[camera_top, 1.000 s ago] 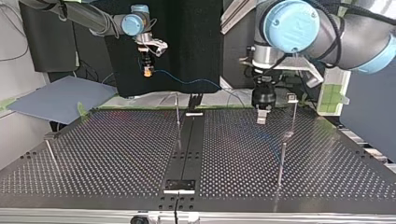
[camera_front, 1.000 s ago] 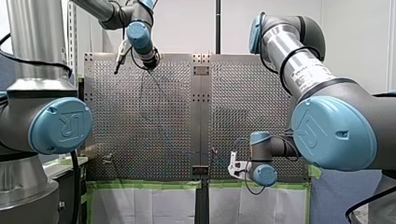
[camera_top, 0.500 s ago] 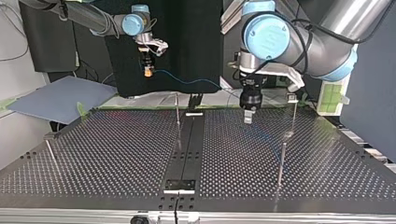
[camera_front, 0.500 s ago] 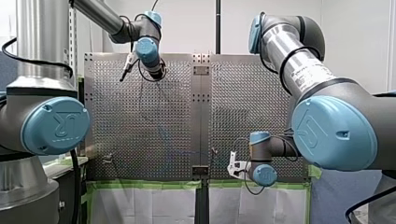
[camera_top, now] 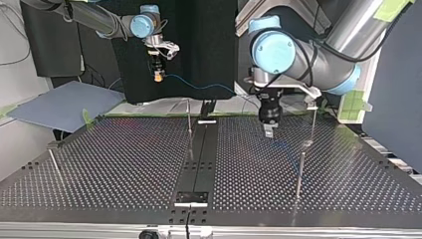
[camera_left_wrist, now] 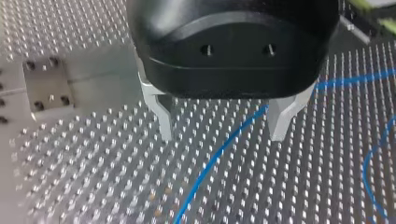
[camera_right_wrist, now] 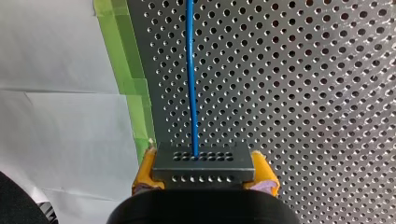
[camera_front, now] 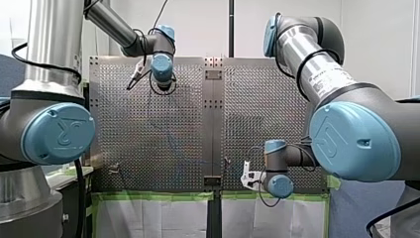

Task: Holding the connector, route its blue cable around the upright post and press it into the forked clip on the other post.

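My right gripper [camera_right_wrist: 204, 179] is shut with yellow pads on the dark grey connector [camera_right_wrist: 203, 163]. It hangs above the table's edge at the top view's back left [camera_top: 158, 75]. The blue cable [camera_right_wrist: 190, 79] leaves the connector, sags across [camera_top: 199, 88] and lies on the perforated table [camera_top: 283, 147]. My left gripper [camera_left_wrist: 223, 130] stands open well above the table, metal fingers [camera_left_wrist: 163, 121] either side of the cable [camera_left_wrist: 219, 154], not touching it; in the top view it [camera_top: 269, 131] is right of centre. An upright post [camera_top: 189, 122] stands near the middle. A post with a small head [camera_top: 312, 105] is further right.
More thin posts stand on the table [camera_top: 124, 169]: one [camera_top: 299, 174] nearer the camera at the top view's right, one [camera_top: 53, 162] at its left. A dark centre strip [camera_top: 199, 159] runs across the table. A grey sheet [camera_top: 64, 104] lies beyond the back left corner.
My left arm has swung towards the middle of the table and come down closer to it, over the cable. My right arm has stayed still with the connector.
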Tool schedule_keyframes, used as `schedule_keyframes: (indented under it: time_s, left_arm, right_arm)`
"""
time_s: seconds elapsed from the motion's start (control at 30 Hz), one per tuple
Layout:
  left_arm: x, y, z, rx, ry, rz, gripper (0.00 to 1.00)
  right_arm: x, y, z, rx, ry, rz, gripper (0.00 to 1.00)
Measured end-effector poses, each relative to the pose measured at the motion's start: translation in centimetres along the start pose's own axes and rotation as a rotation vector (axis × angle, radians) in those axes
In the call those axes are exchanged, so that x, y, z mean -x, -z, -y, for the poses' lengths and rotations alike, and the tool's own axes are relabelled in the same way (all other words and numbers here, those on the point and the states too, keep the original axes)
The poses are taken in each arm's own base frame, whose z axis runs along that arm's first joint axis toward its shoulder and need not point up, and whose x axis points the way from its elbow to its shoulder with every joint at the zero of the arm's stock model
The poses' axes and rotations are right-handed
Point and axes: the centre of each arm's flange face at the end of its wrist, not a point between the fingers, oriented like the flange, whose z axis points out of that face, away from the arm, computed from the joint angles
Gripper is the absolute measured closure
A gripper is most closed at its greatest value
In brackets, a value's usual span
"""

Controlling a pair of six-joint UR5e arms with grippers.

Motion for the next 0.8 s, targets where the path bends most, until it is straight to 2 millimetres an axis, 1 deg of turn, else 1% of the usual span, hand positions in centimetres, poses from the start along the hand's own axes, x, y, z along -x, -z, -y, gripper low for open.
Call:
schedule_keyframes:
  time_s: [0.23, 0.27, 0.4, 0.8]
  left_arm:
    - [0.5, -1.0, -0.6, 0.068, -0.035, 0.039, 0.04]
    - [0.7, -1.2, -0.7, 0.071, -0.039, 0.046, 0.01]
    - [0.9, -1.7, -1.0, 0.078, -0.064, 0.060, 0.01]
    - [0.1, -3.3, -2.1, 0.090, -0.165, 0.049, 0.01]
  right_arm:
    - [0.0, 0.0, 0.1, -0.002, 0.001, 0.000, 1.00]
    - [0.0, 0.1, 0.2, -0.003, 0.001, 0.000, 1.00]
    - [0.0, 0.1, 0.2, -0.004, 0.001, 0.001, 1.00]
    - [0.1, 0.1, 0.3, -0.005, 0.001, 0.001, 1.00]
